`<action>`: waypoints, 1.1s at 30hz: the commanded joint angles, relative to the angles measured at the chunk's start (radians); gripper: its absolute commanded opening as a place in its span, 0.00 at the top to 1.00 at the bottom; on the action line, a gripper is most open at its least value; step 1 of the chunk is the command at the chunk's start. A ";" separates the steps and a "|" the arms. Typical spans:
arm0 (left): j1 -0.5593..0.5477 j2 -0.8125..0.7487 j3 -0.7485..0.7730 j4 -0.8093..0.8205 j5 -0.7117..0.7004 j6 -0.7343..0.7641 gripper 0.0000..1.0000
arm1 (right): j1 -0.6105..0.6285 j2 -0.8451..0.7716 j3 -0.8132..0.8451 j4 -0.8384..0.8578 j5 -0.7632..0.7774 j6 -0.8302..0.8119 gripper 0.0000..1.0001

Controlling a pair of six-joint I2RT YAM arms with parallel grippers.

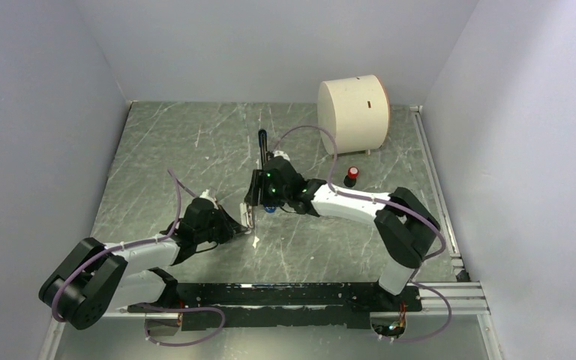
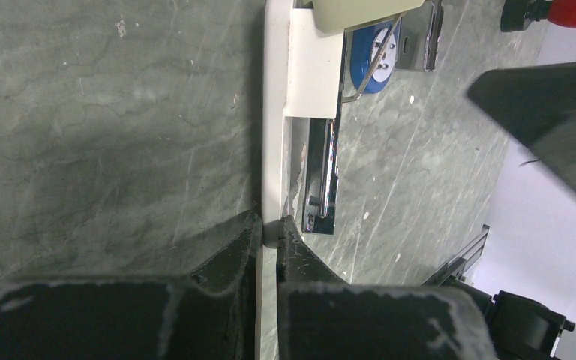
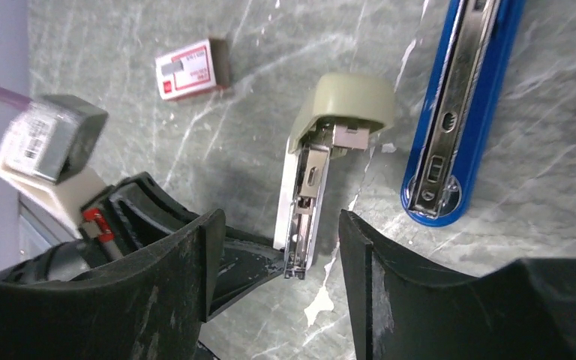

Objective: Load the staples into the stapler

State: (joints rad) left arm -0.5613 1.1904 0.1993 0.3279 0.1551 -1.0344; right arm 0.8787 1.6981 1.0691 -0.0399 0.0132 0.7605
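Observation:
The blue stapler (image 3: 461,112) lies open on the table with its grey metal inside facing up. Its round end also shows in the left wrist view (image 2: 379,56), and its thin dark arm shows in the top view (image 1: 262,144). Beside it is a white piece with a beige cap (image 3: 345,101) and an open metal channel (image 3: 304,217). My left gripper (image 2: 270,232) is shut on the end of its white bar (image 2: 276,150). My right gripper (image 3: 277,262) is open just above the channel's near end, holding nothing. A red and white staple box (image 3: 191,69) lies further off.
A white cylinder (image 1: 352,112) stands at the back right. A small red-capped black thing (image 1: 352,175) is in front of it. Grey walls close in the table on the left, back and right. A rail (image 1: 450,289) runs along the near edge.

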 commanded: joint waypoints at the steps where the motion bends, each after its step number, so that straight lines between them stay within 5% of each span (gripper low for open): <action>1: 0.003 0.008 0.005 -0.036 0.012 0.004 0.95 | 0.033 0.075 0.018 -0.010 0.017 0.021 0.37; 7: 0.003 -0.002 -0.003 -0.037 0.012 0.001 0.95 | 0.049 0.139 0.058 -0.011 0.037 0.025 0.36; 18: 0.003 -0.015 -0.013 -0.038 0.013 -0.003 0.95 | 0.049 0.243 0.118 -0.008 0.020 -0.005 0.48; 27: 0.003 -0.024 -0.017 -0.042 0.020 0.003 0.94 | 0.049 0.251 0.116 0.005 0.011 -0.014 0.76; 33: 0.003 -0.070 -0.009 -0.105 -0.006 0.011 0.71 | 0.060 0.257 0.163 -0.068 0.113 -0.067 0.82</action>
State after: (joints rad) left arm -0.5613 1.1618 0.1970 0.2935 0.1555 -1.0359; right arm 0.9348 1.9423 1.1843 -0.0479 0.0177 0.7559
